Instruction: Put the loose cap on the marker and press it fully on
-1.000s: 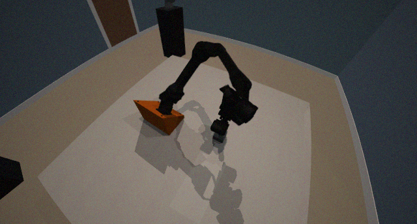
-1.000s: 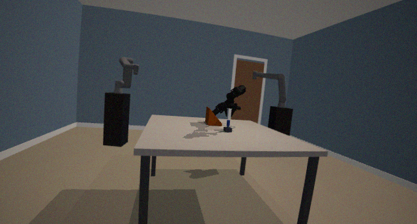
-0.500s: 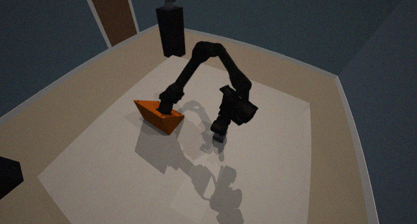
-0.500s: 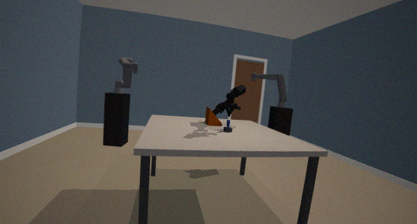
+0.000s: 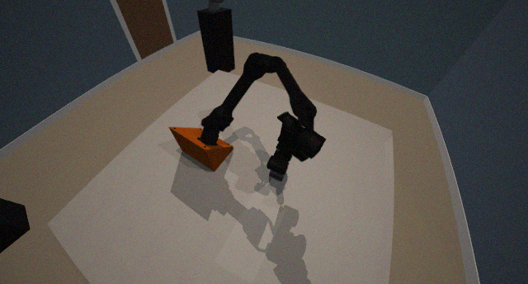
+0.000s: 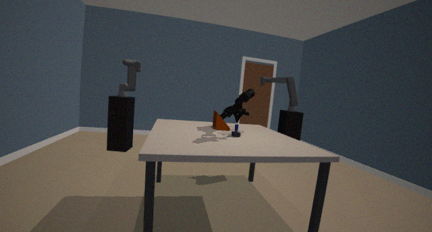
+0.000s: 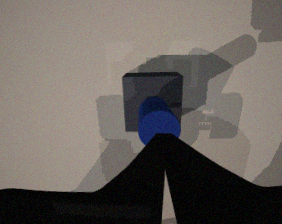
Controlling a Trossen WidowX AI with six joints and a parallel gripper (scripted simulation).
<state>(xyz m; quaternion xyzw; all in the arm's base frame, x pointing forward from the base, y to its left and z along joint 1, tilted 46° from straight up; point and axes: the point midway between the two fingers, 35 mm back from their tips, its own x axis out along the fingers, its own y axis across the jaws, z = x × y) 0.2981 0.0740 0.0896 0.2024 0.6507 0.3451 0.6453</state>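
Blue walls stand all around the room, and a brown door [image 6: 258, 90] with a white frame is in the back wall. A white desk [image 6: 175, 148] on dark legs stands in the middle of the tan floor.

My black arm [image 5: 264, 69] bends up high and comes down again like an arch. It grows out of an orange wedge [image 5: 198, 145] that sits toward the far edge of the desk. My hand [image 5: 277, 173] hangs at the end of the arm and points down at the desk. It is clenched tight, with the two fingers pressed together, and it grips nothing.

A dark holder block [image 7: 152, 99] sits on the desk, near the wedge and well away from the near edge. The blue marker [image 7: 158, 125] stands straight up in it. From the wrist view I look right down on its round blue top, just past the tips of my fingers. From the side view the blue marker pokes up out of the block, and my hand is above it, not touching.

I cannot tell whether the cap is on the marker, since it all looks blue from here.

Two gray arms on black boxes [image 6: 120, 122] stand on the floor beyond the desk.
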